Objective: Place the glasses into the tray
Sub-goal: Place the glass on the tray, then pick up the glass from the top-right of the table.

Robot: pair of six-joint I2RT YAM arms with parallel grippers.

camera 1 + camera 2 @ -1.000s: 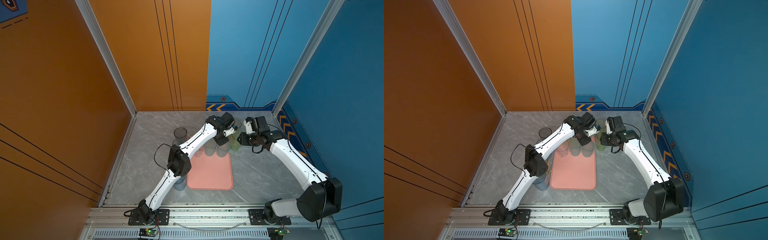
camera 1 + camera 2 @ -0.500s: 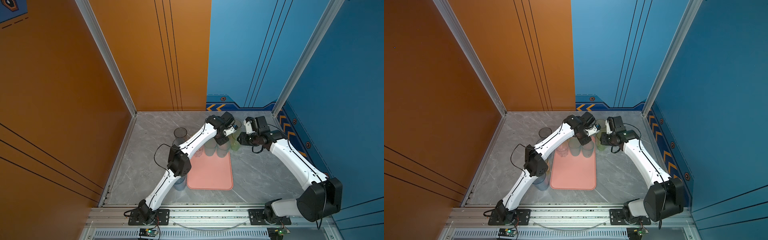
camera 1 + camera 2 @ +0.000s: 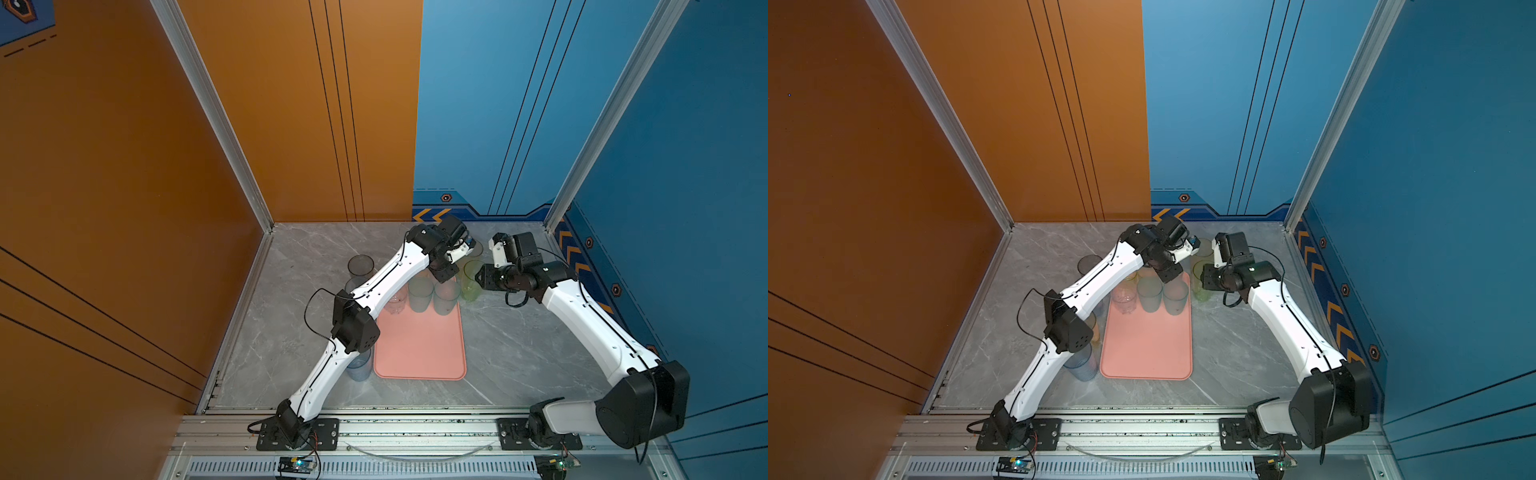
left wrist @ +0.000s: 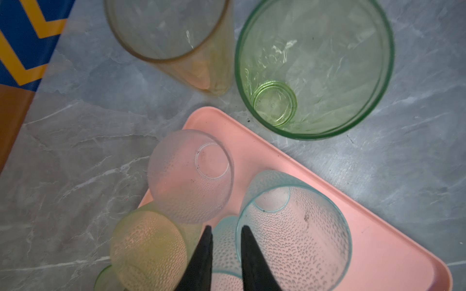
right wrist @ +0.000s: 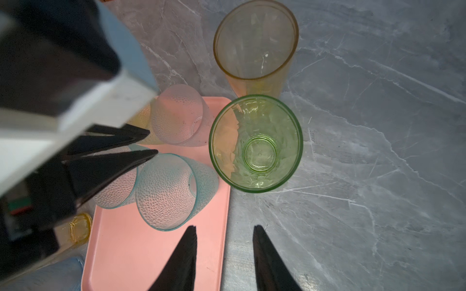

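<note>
The worktop (image 4: 75,156) has a smooth grey marble look with a soft sheen. The tray (image 4: 378,252) is smooth, matt pink plastic. The short teal tumbler (image 4: 295,239), the pinkish tumbler (image 4: 191,176) and the short yellow tumbler (image 4: 148,249) are frosted, with dimpled walls. The tall green tumbler (image 4: 315,68) and the tall amber tumbler (image 4: 171,37) are clear and glossy. The fingers (image 4: 203,262) of the left pincer (image 4: 226,229) look matt black. The arm shells (image 3: 399,274) are glossy white plastic, and the base rail (image 3: 415,428) is bare metal.

No lettering can be read; only yellow chevrons (image 3: 432,215) and small orange hexagon emblems mark the blue wall band (image 3: 461,210).
</note>
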